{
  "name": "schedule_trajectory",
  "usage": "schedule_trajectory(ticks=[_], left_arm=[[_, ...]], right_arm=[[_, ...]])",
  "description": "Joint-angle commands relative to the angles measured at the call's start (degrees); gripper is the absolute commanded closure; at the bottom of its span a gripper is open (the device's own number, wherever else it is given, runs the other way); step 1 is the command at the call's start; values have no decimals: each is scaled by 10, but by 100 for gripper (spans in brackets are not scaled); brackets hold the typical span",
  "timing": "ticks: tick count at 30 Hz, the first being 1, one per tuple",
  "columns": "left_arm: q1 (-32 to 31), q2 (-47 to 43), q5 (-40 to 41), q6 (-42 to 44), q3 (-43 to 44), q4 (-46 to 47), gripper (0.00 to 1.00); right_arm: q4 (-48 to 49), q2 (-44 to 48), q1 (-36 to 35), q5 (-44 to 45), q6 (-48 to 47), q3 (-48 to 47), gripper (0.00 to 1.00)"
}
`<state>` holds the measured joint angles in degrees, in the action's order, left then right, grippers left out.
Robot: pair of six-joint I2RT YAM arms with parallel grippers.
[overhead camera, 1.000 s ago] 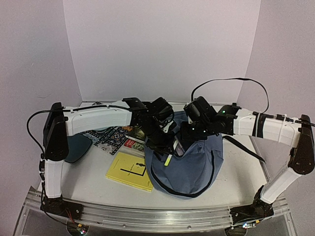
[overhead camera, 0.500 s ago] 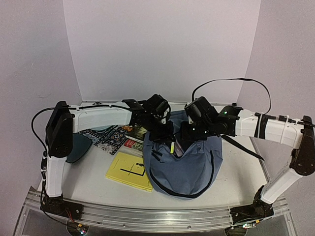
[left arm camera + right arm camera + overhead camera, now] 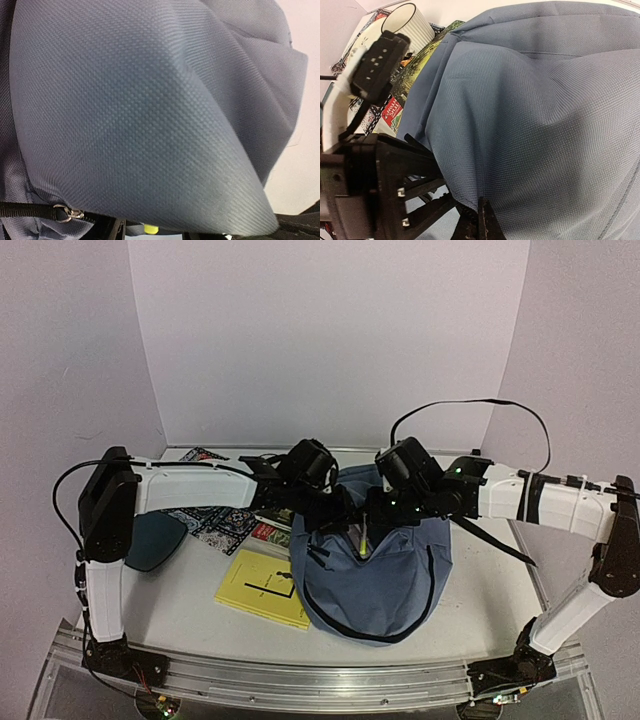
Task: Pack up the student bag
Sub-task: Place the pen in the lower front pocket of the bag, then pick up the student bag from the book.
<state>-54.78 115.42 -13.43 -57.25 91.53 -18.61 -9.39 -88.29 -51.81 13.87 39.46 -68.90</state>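
left claw (image 3: 341,512), right claw (image 3: 379,516) crowding student bag (image 3: 385,585) mouth (yellow book (image 3: 262,586) beside)

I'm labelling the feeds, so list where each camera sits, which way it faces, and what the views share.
Top external: above and behind the bases, looking down; left arm and right arm meet over the backpack.
Left wrist: close against the backpack's fabric; almost nothing of the robot shows.
Right wrist: looks across the backpack toward a white cup; dark robot parts at lower left.
All three share the backpack.
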Motion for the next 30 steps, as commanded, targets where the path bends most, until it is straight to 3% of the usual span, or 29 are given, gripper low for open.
schedule_trajectory(ticks=[1,12,18,30], left_arm=[[3,-58,-7,-17,-21,60,59],[9,-162,45,73,-100,12,50],[46,-202,49,84,-178,-21,48],[64,-126,-12,115,-176,-36,43]], right_arm=[[21,14,-10,-4,0,-7,100],[21,9,-10,15,-7,12,100],[21,6,-10,21,-7,26,100],[42,6,-10,24,6,64,100]])
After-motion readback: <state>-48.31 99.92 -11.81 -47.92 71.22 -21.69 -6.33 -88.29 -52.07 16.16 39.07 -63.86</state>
